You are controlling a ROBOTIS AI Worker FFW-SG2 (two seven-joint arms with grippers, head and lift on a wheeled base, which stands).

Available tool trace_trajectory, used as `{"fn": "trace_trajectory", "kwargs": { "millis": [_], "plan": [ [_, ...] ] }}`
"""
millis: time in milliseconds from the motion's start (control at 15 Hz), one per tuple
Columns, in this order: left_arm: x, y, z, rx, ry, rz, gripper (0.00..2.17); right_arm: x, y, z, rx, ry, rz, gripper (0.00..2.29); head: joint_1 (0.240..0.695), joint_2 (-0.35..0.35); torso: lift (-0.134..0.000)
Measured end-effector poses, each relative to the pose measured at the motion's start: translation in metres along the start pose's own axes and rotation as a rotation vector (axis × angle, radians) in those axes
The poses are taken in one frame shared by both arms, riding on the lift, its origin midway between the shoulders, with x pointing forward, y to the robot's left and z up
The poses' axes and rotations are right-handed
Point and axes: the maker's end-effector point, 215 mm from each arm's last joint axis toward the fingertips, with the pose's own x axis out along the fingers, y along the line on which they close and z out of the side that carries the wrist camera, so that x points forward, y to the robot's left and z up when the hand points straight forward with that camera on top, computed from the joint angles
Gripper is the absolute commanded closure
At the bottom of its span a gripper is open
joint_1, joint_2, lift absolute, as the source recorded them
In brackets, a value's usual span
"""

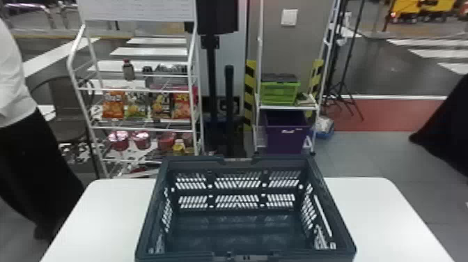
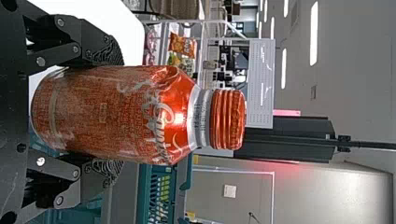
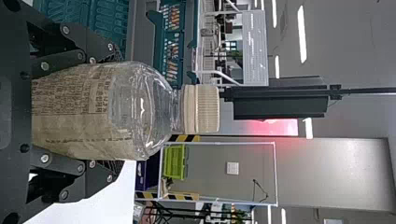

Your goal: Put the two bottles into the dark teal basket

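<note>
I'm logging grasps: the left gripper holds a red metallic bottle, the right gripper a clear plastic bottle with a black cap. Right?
Not black: the right wrist view shows a cream screw cap on the clear plastic bottle; the rest holds.

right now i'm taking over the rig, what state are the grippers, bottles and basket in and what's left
Left gripper: shut on the red bottle, cap up.
Right gripper: shut on the clear bottle with the pale cap, also cap up.
Dark teal basket: open side up on the white table.
Done: both bottles gripped.
Left to do: put both in the basket, then release.
</note>
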Motion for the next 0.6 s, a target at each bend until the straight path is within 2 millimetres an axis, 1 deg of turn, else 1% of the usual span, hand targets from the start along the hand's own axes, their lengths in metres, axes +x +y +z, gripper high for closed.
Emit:
{"fn": "trace_trajectory", "kwargs": {
  "millis": [267,600],
  "plan": [
    [-0.0001,-0.0006,0.0016,-0.002,-0.002,-0.004,2.15,0.0005,0.0001,0.0016,0.0,-0.001,0.001,2.02,0.499,0.0,0.0],
    [0.0025,-0.0001,-0.0015,0.005,-0.004,-0.003,2.15,-0.0001,-0.0005,0.0016,-0.002,-0.003,0.0,2.02,0.499,0.0,0.0]
  ]
}}
